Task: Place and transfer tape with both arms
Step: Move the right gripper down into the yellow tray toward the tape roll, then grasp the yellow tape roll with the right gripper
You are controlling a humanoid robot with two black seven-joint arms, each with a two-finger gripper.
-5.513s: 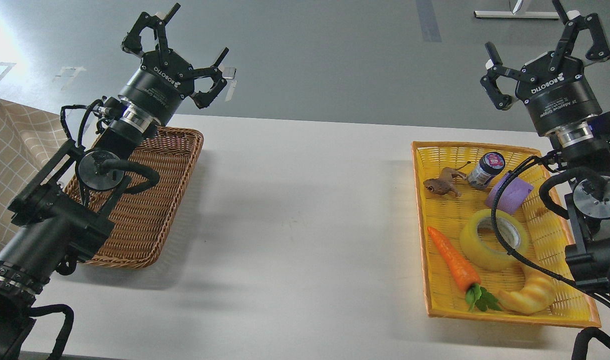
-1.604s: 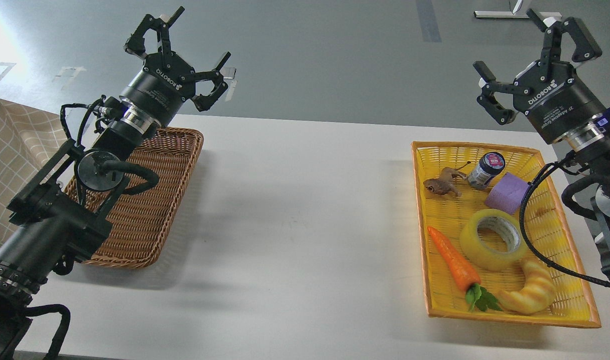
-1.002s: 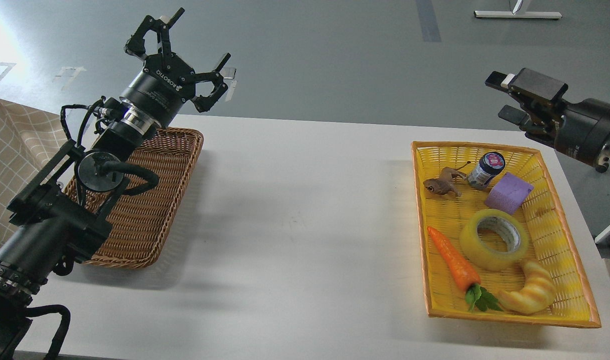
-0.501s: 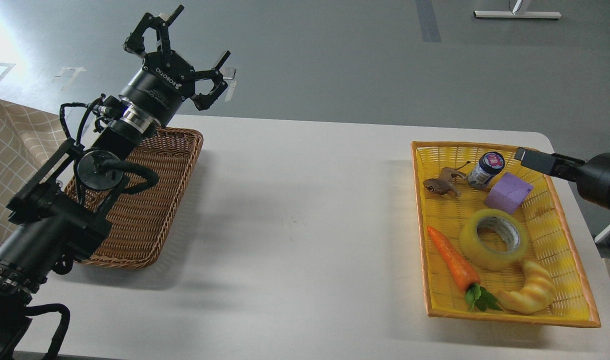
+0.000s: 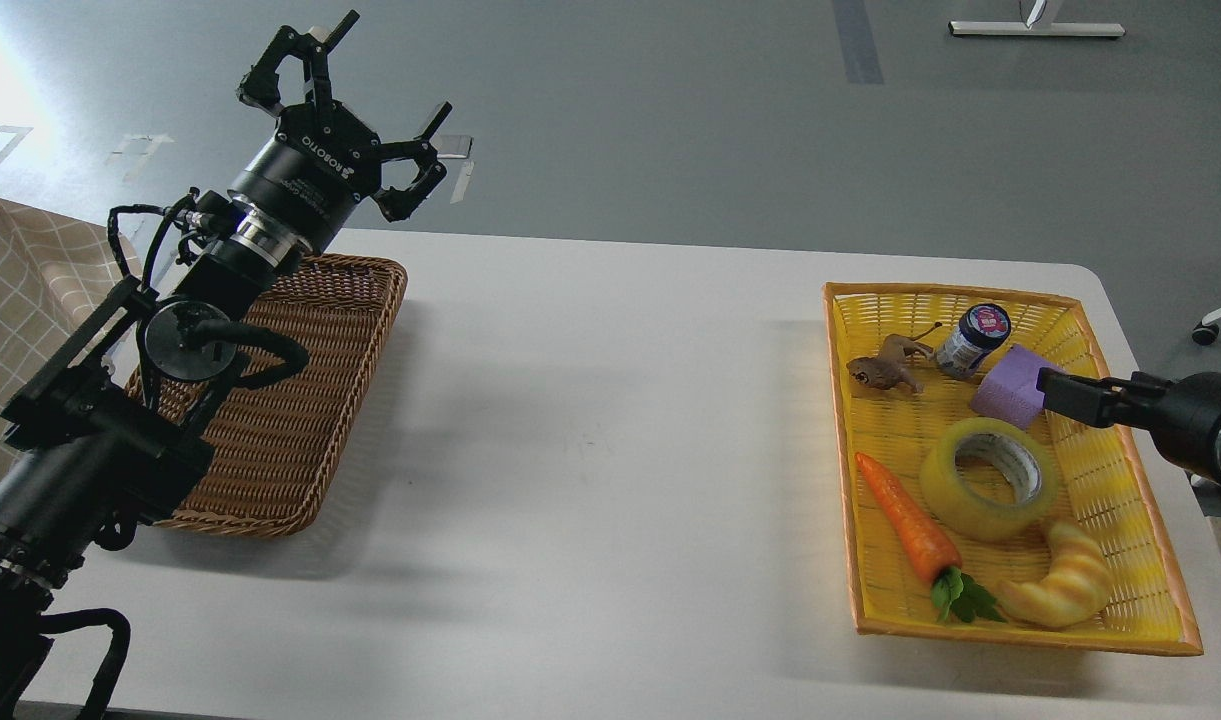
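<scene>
The right end effector (image 5: 1055,392) reaches in low from the right edge, seen side-on and dark, so I cannot tell how far its fingers are parted; it holds nothing. Its tip hangs over the yellow basket (image 5: 1130,470), just beside a purple block (image 5: 1008,392) and just above and to the right of the tape (image 5: 988,479), likely lined up to come down on the roll. The tape lies flat in the middle of that basket, its hole facing up, with a toy carrot (image 5: 908,522) to its left, a croissant (image 5: 1065,578) below it, and a small jar (image 5: 972,340) and a toy lion (image 5: 882,370) farther back. The left end effector (image 5: 345,105) is raised with its fingers spread wide and empty, waiting above the far end of a brown wicker basket (image 5: 340,400) on the left side of the white counter (image 5: 590,440), probably ready to receive the roll. Compared with half a second earlier, the right end effector has dropped from the basket's far corner to a spot beside the tape, while the left arm has barely shifted.
</scene>
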